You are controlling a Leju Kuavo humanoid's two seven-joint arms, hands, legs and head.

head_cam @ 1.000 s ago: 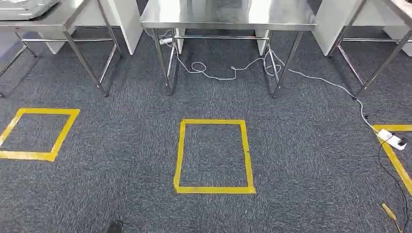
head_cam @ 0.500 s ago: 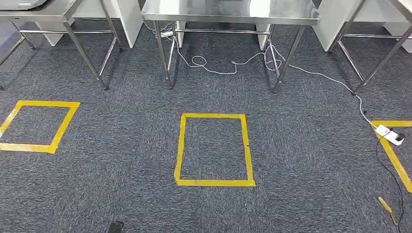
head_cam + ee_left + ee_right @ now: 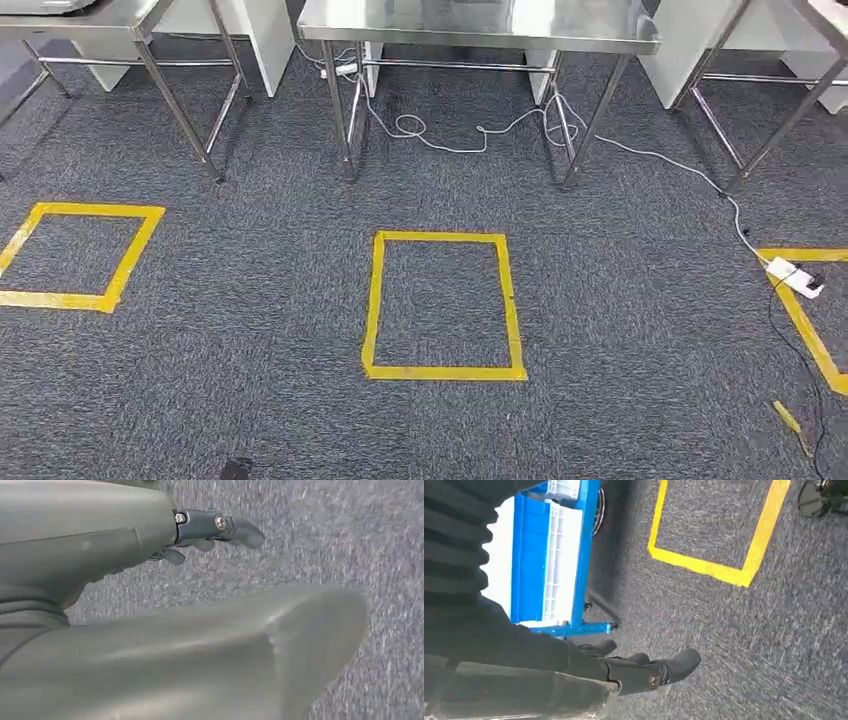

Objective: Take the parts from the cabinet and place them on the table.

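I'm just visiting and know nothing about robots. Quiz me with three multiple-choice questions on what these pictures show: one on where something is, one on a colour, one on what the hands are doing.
1. Where does the white cable run?
A. under the middle table
B. inside the middle square
C. across a tabletop

2. What colour is the tape of the floor squares?
A. red
B. yellow
C. green

3. What do the robot's hands hold?
A. a part each
B. a cable
C. nothing

Answers:
1 A: the cable loops between the legs of the middle table.
2 B: the middle square is yellow.
3 C: the left hand and right hand hang over carpet, holding nothing.
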